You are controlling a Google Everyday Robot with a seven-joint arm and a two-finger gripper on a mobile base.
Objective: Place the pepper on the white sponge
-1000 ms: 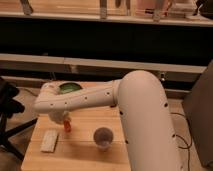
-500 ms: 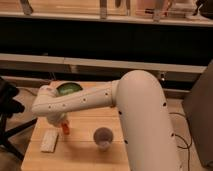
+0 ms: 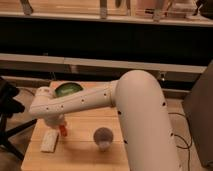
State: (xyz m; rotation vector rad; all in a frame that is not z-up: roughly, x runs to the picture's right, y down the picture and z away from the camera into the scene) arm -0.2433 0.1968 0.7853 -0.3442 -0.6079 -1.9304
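Gripper (image 3: 60, 124) half-hidden beneath the arm (image 3: 85, 102)

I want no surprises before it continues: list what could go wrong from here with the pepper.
1. The pepper sits at the gripper, just right of the white sponge and not over it. Let go here, it would probably land on the wooden table.
2. The slim pepper could roll off the flat sponge.
3. The sponge lies near the table's left edge, so a nudge might push it off.
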